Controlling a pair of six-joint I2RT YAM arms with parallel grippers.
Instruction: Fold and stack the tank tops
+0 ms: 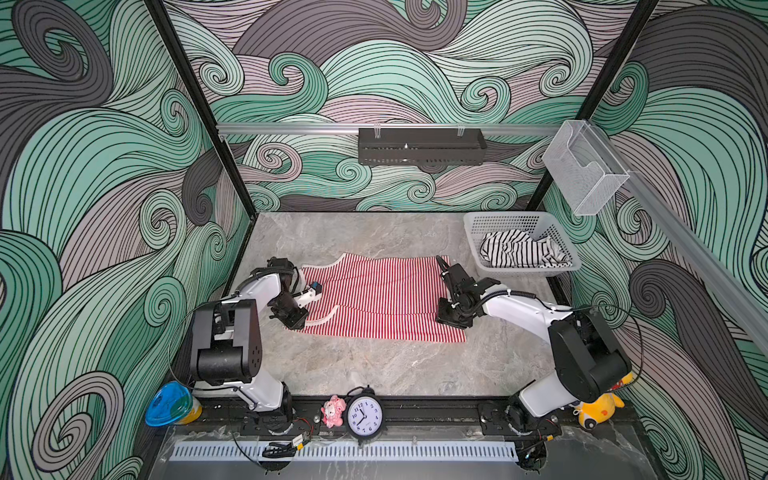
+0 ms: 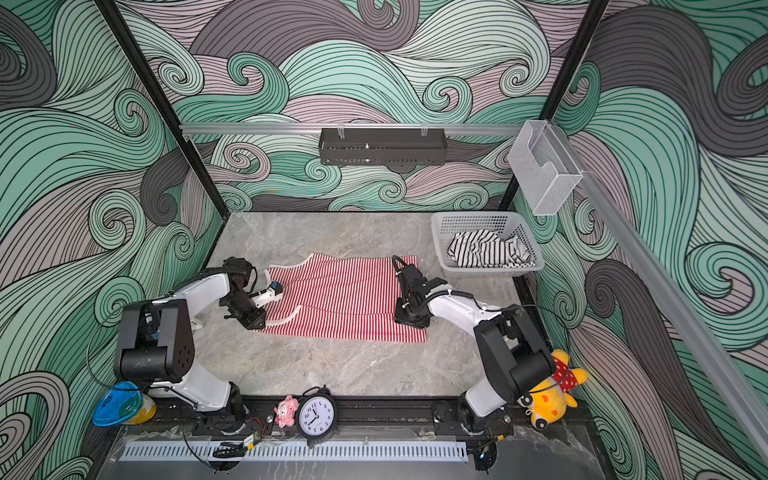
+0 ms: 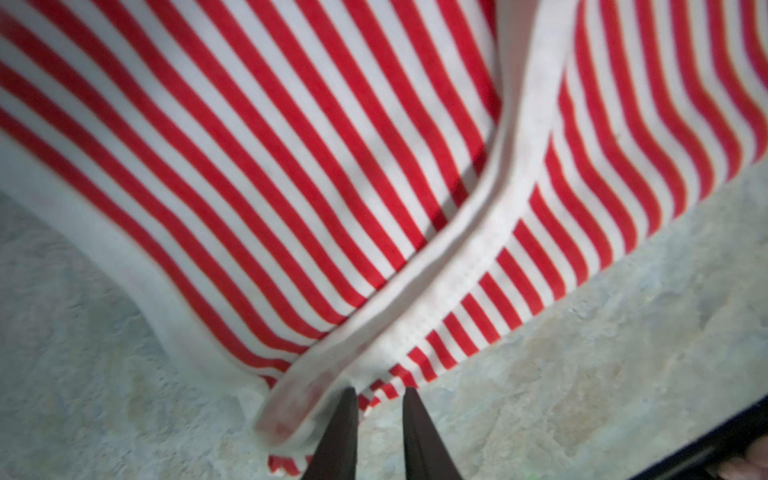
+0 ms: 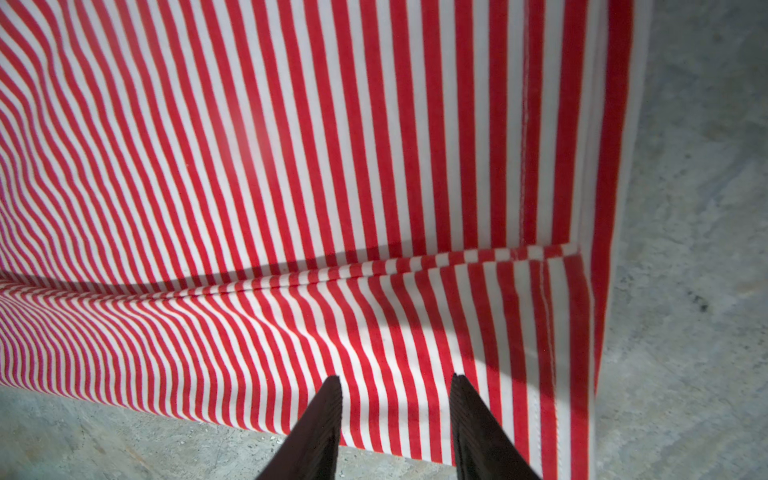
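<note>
Red-striped tank top (image 1: 374,299) lies lengthwise left-right: left jaws, narrowly parted, at its strap end; right jaws, wider, empty, over its hem

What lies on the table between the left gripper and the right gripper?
Only the red-and-white tank top, lying flat on the table, spans from the left gripper to the right gripper; both top views show it.

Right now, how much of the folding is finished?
One fold looks done: the red-striped tank top lies on the table with its near edge turned over. In hand: the left claw and right claw sit open at its ends. Left: more folds, then the black-striped tank top, crumpled in the basket, and stacking.
</note>
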